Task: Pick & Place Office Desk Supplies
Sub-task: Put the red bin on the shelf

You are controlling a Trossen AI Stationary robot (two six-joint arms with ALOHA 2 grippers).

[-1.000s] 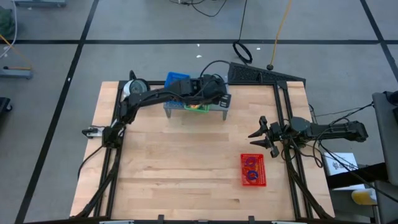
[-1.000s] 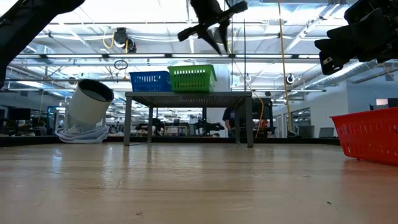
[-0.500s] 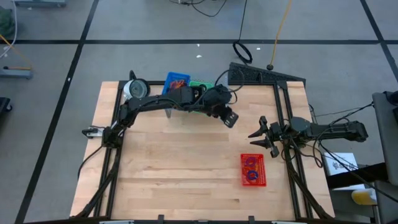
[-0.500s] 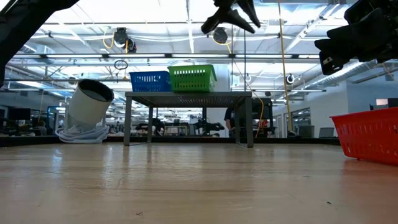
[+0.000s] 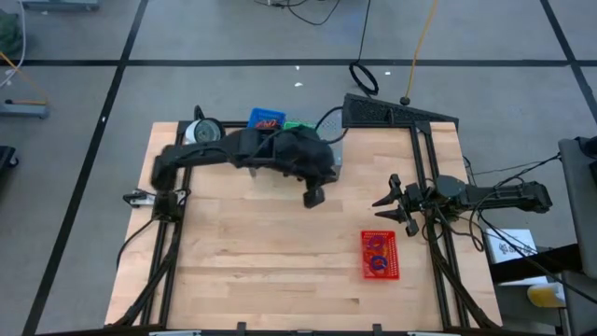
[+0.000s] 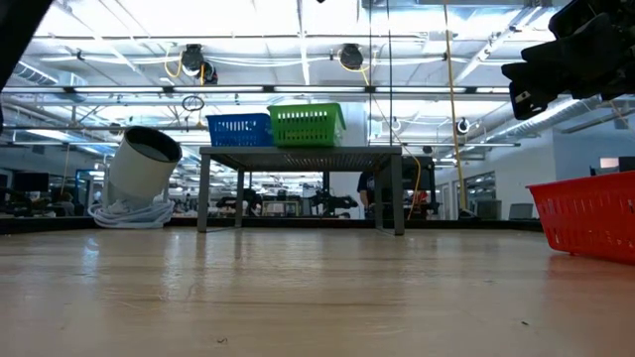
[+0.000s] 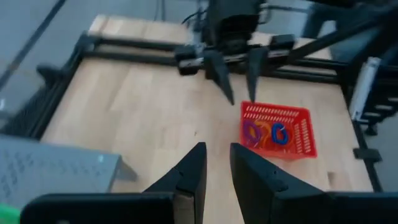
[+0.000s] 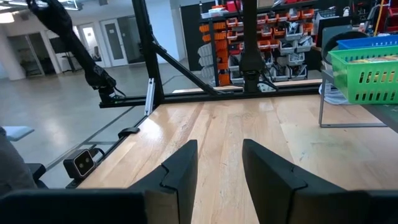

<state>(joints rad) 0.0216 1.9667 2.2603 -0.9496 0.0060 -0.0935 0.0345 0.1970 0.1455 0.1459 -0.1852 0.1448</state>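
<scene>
since a sec ago the left arm has swung off the shelf area toward mid-table; left gripper point(image 5: 314, 197) now hangs over bare wood just in front of the grey perforated metal shelf point(image 6: 301, 154), fingers point(image 7: 189, 176) a narrow gap apart w/ nothing between them. right gripper point(image 5: 390, 205) hasn't moved — parked at the table's point(image 5: 261, 271) right edge, prongs apart a moderate gap, nothing held.

containers, big to small:
- shelf stands at the table's far edge, carrying two baskets side by side on top.
- red basket point(image 5: 380, 255) on the table, right side, near the right gripper. inside: rubber-band loops point(image 7: 266, 133) — purple-ish, orange and blue as seen from the left wrist — lying flat on the bottom.
- green basket point(image 6: 308, 124) on the shelf, next to the blue one; contents can't be made out, mostly hidden under the arm from above.
- blue basket point(image 6: 239, 129) on the shelf, toward the left arm's side; something orange-red shows inside from above, can't tell what.

round white-grey object point(image 6: 145, 164) sits tilted near the table's far left corner, beside the shelf.

no readable brand, label or writing anywhere — too small/blurred.
</scene>
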